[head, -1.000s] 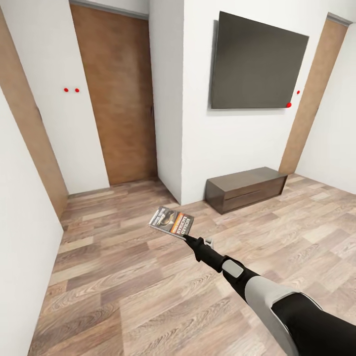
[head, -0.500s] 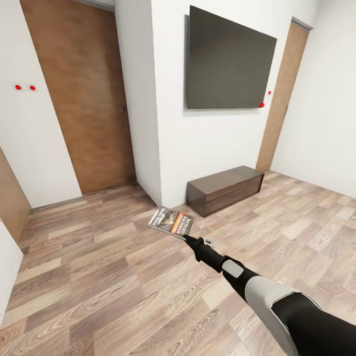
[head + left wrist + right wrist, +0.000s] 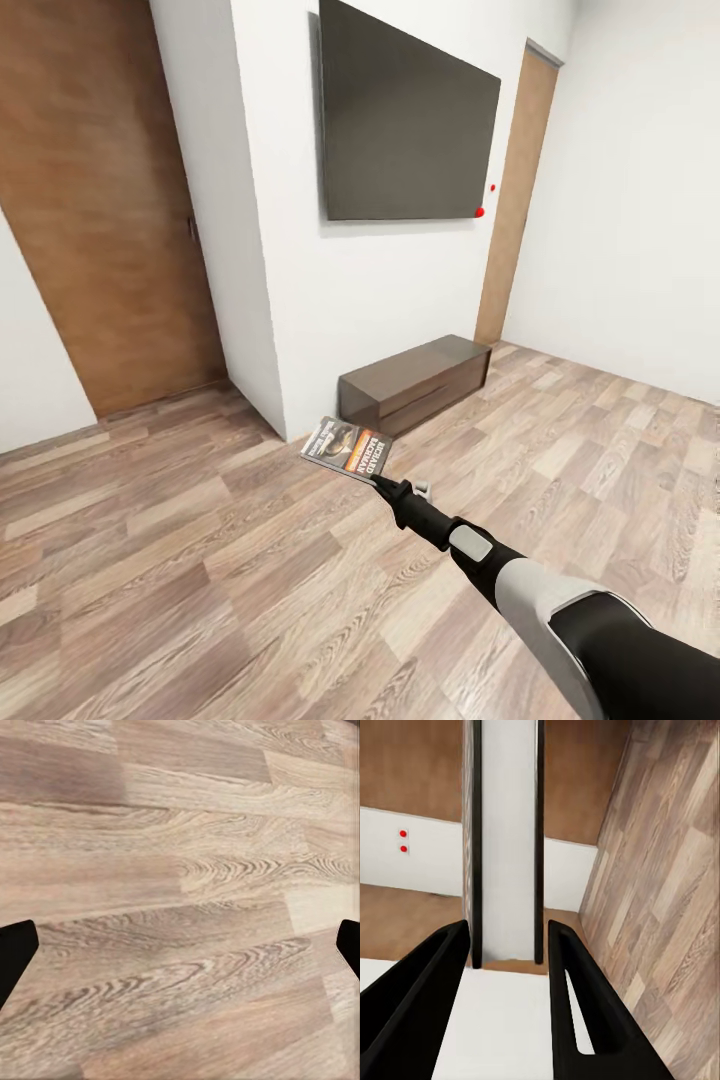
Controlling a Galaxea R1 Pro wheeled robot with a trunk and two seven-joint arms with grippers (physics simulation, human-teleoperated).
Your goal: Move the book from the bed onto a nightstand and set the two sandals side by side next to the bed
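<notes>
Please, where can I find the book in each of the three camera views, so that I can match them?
Head view: the book is near the centre, held at one corner by the right gripper.
Right wrist view: it is seen edge-on, a pale strip between the two black fingers.
Left wrist view: wood-plank floor under the open left gripper.
Shared landmark: the wood-plank floor.

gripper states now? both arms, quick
Left gripper: open, fingertips far apart, nothing between them, floor below.
Right gripper: shut on the book, held out over the floor.
</notes>
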